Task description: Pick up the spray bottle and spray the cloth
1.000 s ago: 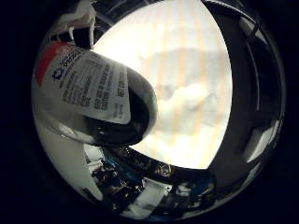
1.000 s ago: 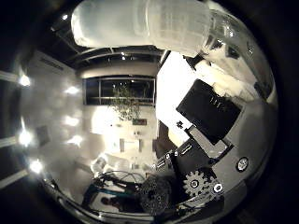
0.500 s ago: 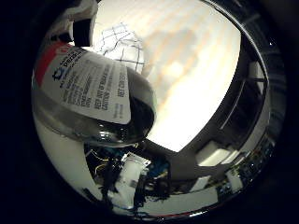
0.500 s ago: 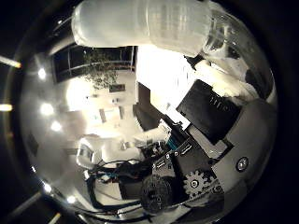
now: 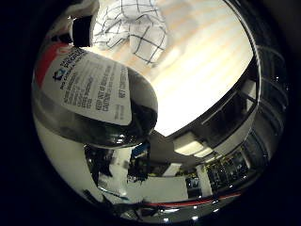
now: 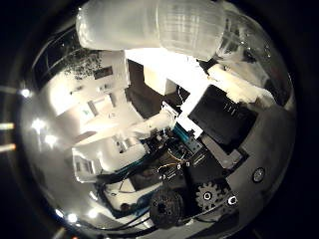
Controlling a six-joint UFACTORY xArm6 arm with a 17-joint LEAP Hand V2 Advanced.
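Note:
The spray bottle (image 5: 89, 89), clear with a white printed label and a red band, fills much of the right little finger side palm view, close against the palm. Beyond it, a white cloth (image 5: 132, 28) with a dark grid pattern lies crumpled on the light wooden table (image 5: 207, 66). In the right thumb side palm view the bottle's translucent ribbed body (image 6: 159, 28) lies across the palm. My right hand (image 6: 224, 119), of black and white parts with a gear, is curled round it. The bottle is held in the air above the table.
The table's dark edge (image 5: 183, 141) runs below the bottle. Past it are desks and equipment (image 5: 141, 169). The right thumb side palm view shows a room with white furniture (image 6: 110, 149) and bright ceiling lights.
Both views have swung, so the hand has turned with the bottle. The cloth now shows larger beside the bottle. The bottle keeps its place in the hand.

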